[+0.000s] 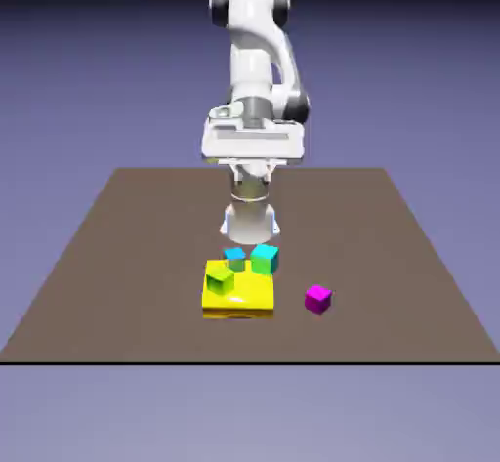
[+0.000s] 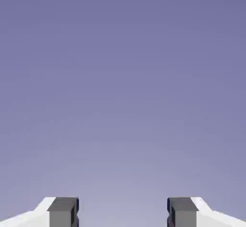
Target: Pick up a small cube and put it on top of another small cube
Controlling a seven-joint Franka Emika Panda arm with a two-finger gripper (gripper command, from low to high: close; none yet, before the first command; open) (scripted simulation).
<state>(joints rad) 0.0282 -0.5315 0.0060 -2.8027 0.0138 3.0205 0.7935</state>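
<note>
A small green cube (image 1: 221, 279) rests on a flat yellow block (image 1: 244, 297) near the table's front. Just behind it stand a teal cube (image 1: 265, 258) and a smaller blue cube (image 1: 234, 254). A magenta cube (image 1: 317, 299) sits alone toward the exterior view's right of the yellow block. My gripper (image 1: 252, 145) is held high above the table, well above and behind the cubes. In the hand view the gripper (image 2: 123, 212) is open, its grey fingertips (image 2: 63, 211) wide apart with nothing between them. Only the blue-violet backdrop shows there, and no cube.
The brown table (image 1: 127, 255) spreads wide on both sides of the cube cluster. Its front edge runs just below the yellow block. The arm's white base column (image 1: 249, 218) stands directly behind the cubes.
</note>
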